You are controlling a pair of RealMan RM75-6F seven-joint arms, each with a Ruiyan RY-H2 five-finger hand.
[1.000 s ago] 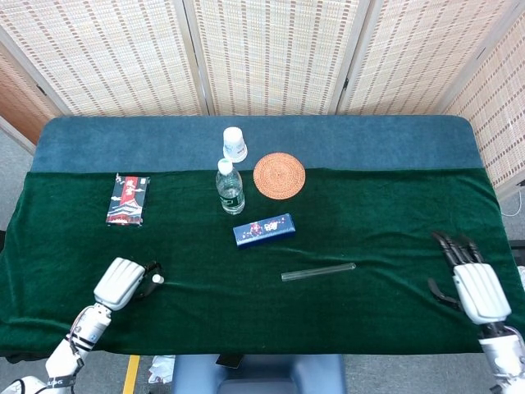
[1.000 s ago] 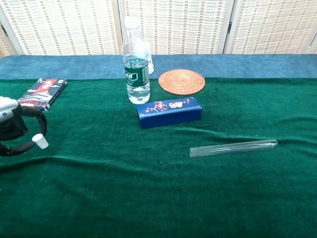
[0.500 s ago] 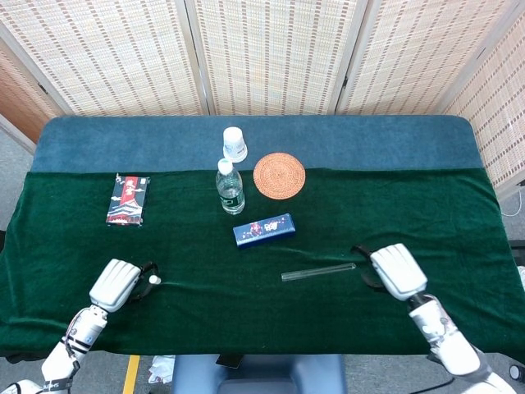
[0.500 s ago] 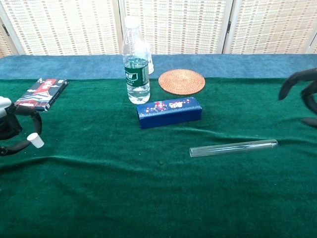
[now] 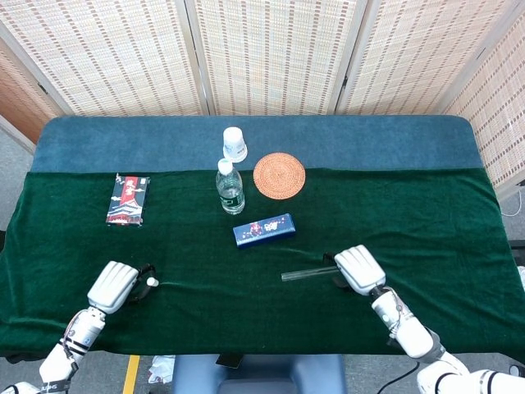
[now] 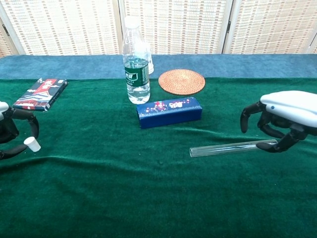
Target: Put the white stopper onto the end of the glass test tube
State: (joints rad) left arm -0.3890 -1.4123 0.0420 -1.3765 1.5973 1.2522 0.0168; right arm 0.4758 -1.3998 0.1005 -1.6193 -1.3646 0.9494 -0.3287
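The glass test tube (image 5: 308,272) (image 6: 225,148) lies flat on the green cloth, right of centre. My right hand (image 5: 357,269) (image 6: 282,119) arches over its right end, fingers curved down on the far side and the thumb low on the near side by the tube's tip. The tube still rests on the cloth. At the near left, my left hand (image 5: 115,285) (image 6: 7,131) pinches the small white stopper (image 5: 152,281) (image 6: 32,144) just above the cloth, far from the tube.
A blue box (image 5: 263,229) (image 6: 169,111) lies behind the tube. Further back stand a water bottle (image 5: 230,188) (image 6: 136,62), a paper cup (image 5: 235,144) and a woven coaster (image 5: 279,175) (image 6: 182,81). A printed packet (image 5: 128,199) (image 6: 41,92) lies at the left.
My right hand has swung in from the table's right edge and dropped over the tube's right end. My left hand has drifted slightly left and nearer, still holding the stopper.
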